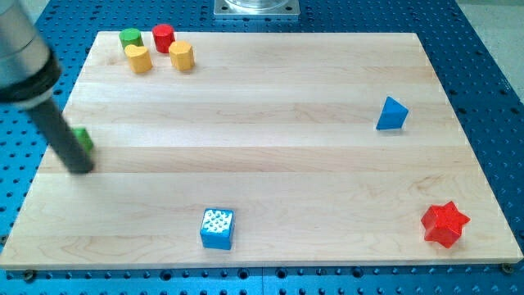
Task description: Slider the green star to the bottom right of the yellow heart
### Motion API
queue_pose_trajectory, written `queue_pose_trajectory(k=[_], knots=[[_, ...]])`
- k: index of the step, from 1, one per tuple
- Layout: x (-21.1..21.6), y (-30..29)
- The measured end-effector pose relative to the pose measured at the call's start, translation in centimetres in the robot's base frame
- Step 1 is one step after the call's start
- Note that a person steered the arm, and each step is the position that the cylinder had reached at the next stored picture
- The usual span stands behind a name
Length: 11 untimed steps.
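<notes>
The rod's tip is sitting at the worktop's left edge, touching the mostly hidden green block. The yellow heart is lying near the top-left corner. No pincer is showing.

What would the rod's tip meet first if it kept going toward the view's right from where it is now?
My tip sits at the board's left edge, with the green star partly hidden just behind the rod. Rightward the way looks free; the blue cube lies lower.

Robotics lab bench: wooden board on blue perforated metal table, steel mount at top.
</notes>
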<state>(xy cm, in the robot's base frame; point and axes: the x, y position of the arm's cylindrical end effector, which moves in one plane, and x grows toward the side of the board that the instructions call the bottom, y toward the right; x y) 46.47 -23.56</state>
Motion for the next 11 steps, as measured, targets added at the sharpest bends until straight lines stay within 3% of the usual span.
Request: queue_pose_trajectory(k=[1,2,4,5,6,7,9,10,11], knots=[[-1.4,0.0],[3.2,-4.4],[-6.5,1.6],[-3.0,-3.0],[-7.6,-3.3],[-10.2,4.1],[-9.4,9.2],[-4.6,15.0],[6.4,19.3]])
